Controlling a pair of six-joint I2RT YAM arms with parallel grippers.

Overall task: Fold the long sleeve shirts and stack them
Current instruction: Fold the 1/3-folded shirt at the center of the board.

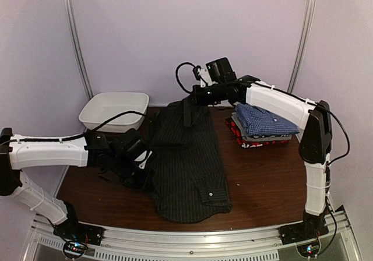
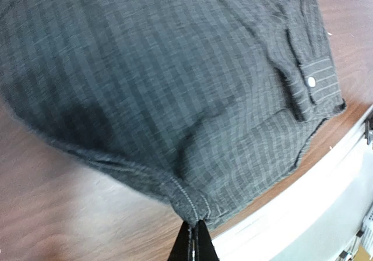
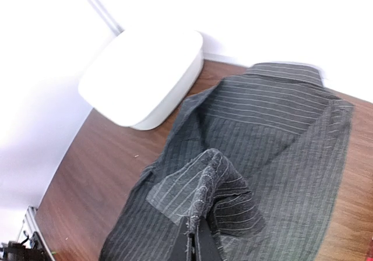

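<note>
We see the black pinstriped shirt [image 1: 186, 168] spread lengthwise mid-counter [image 1: 262, 185]. Our left fingers [image 2: 185, 248] pinch its hem at the left edge. Our right fingers [image 3: 207, 246] clamp a raised fold near the collar (which part, we cannot tell). The folded shirts [image 1: 262, 124] sit stacked at right, beside it, blue check on top.

One black pinstriped shirt [image 1: 189, 168] lies long and mostly flat down the desk [image 1: 262, 185] middle, collar end at the desk's far side with a fold pulled up, hem near the desk's front edge. Folded stack at the desk's far right: blue checked shirt [image 1: 265, 120] on top, grey shirt [image 1: 262, 137] under it, red-black shirt [image 1: 245, 141] at the bottom.
</note>
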